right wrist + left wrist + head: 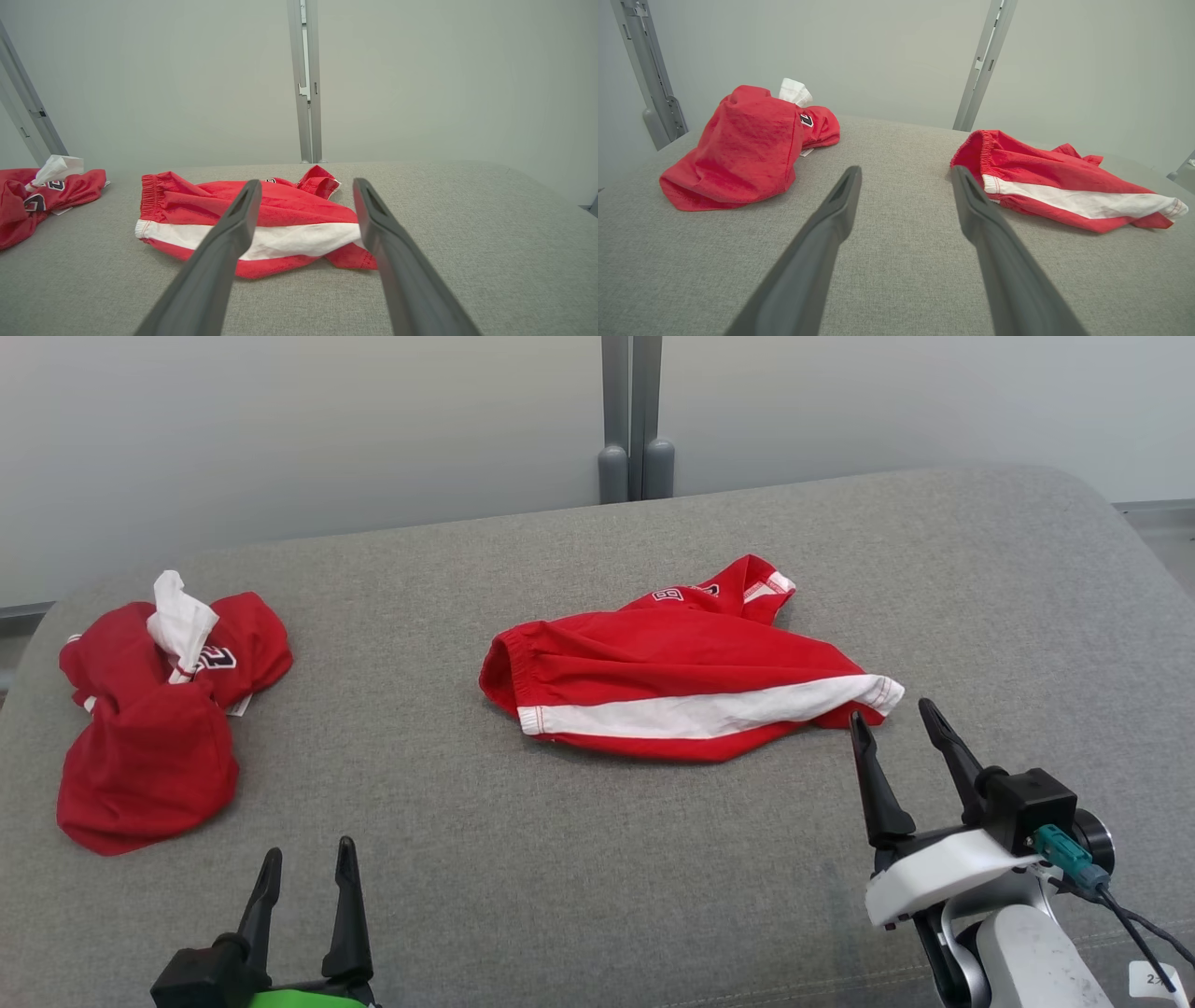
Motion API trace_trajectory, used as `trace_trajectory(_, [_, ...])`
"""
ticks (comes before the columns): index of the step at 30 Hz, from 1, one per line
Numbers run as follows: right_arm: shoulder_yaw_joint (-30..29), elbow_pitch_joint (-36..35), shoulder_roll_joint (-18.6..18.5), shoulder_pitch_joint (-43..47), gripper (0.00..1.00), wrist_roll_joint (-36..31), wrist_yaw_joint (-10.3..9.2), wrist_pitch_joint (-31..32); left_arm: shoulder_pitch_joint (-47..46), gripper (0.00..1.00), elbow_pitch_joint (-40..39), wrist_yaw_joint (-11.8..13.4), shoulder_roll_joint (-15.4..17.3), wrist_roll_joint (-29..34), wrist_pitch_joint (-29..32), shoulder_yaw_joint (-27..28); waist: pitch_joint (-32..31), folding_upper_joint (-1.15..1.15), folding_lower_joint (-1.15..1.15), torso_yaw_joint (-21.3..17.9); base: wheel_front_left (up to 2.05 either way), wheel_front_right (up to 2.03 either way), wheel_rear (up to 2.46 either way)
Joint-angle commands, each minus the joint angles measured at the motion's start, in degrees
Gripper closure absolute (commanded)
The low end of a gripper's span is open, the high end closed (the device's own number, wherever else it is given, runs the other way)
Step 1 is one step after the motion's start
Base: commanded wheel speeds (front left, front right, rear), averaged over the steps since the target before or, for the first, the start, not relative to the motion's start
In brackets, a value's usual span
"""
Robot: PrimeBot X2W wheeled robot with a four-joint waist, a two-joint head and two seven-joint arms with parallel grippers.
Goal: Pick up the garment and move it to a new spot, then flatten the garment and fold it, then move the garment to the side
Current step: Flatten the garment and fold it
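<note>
Head view: shorts (681,681) lie crumpled, untouched; left tool (310,848) and right tool (889,709) gape empty; lifting, flattening, folding all remain

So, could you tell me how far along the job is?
Nothing looks done: the red shorts lie rumpled on the grey table. Nothing is in hand: left gripper and right gripper are open and empty, the right one near the shorts' striped end. Left: pick up, flatten, fold, set aside.
</note>
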Motion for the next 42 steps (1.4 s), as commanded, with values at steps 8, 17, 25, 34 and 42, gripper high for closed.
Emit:
trace_trajectory(8, [0.31,0.39,-0.07,0.00,0.00,0.78,-0.02,-0.17,-1.40,0.00,0.97,-0.73,0.73,0.43,0.51,-0.96,0.16,0.00,0.00,-0.17,0.00,0.00,0.00])
trace_trajectory(17, [1.98,0.50,-0.08,-1.04,0.00,1.23,-0.02,-0.16,-8.74,0.00,6.68,-5.08,0.65,-0.35,6.79,-5.56,1.91,0.00,0.00,-2.20,0.00,0.00,0.00])
trace_trajectory(25, [2.56,-0.10,-0.10,-2.40,0.00,1.12,-0.02,-0.17,-18.65,0.00,15.07,-7.41,-0.79,-1.49,10.31,-8.10,5.86,0.00,0.00,-4.89,0.00,0.00,0.00])
trace_trajectory(34, [2.35,-1.46,-0.08,-4.42,0.00,1.56,-0.02,-0.16,-29.54,0.00,25.60,-9.13,-1.70,-3.79,11.47,-10.22,11.53,0.00,0.00,-7.69,0.00,0.00,0.00])
trace_trajectory(42, [2.17,-2.27,-0.08,-5.57,0.00,1.89,-0.02,-0.17,-35.49,0.00,33.61,-9.74,-2.27,-7.63,10.76,-11.07,14.18,0.00,0.00,-8.82,0.00,0.00,0.00])
